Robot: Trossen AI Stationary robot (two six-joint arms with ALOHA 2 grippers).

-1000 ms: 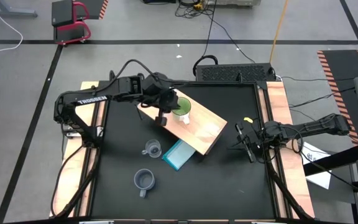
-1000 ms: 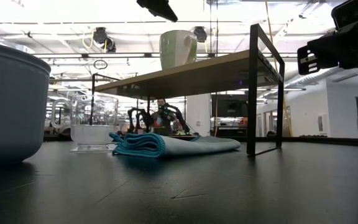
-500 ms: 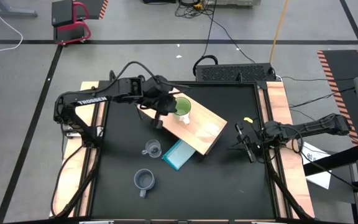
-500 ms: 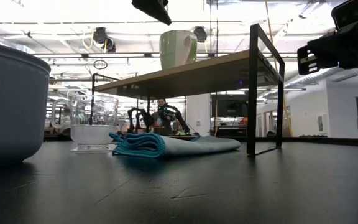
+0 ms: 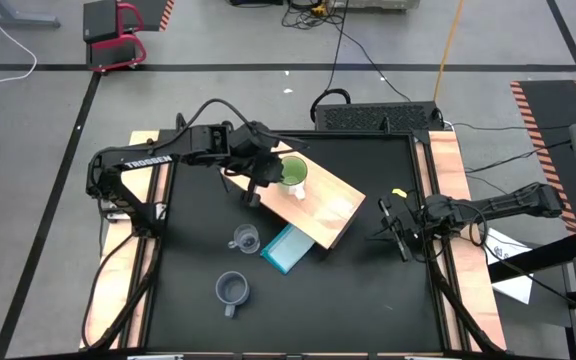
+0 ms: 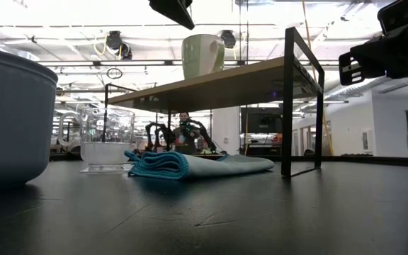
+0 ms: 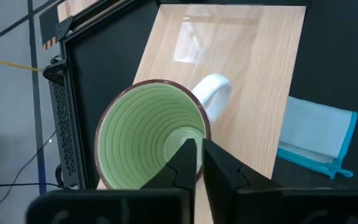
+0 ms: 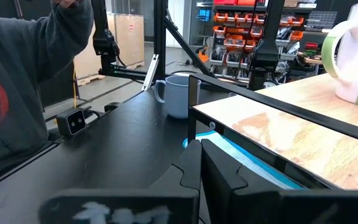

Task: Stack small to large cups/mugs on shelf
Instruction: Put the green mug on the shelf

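Note:
The lime-green mug (image 5: 293,178) with its white handle (image 7: 213,93) stands upright on the wooden shelf (image 5: 320,207), near the shelf's far-left end. My left gripper (image 5: 255,186) is shut and hovers above the shelf's left edge, beside and higher than the green mug (image 6: 202,55), touching nothing. The clear glass cup (image 5: 245,239) and the grey-blue mug (image 5: 232,290) stand on the black table in front of the shelf. My right gripper (image 5: 392,226) is shut and waits in the air right of the shelf.
A folded light-blue cloth (image 5: 288,248) lies partly under the shelf's near edge, beside the glass cup. The shelf stands on thin dark legs (image 6: 287,106). A person's dark sleeve (image 8: 23,74) shows beyond the table in the right wrist view. Bare black table lies near and right.
My left gripper has drawn a little away from the green mug toward the table's left edge, staying shut. The mug has stayed upright on the shelf.

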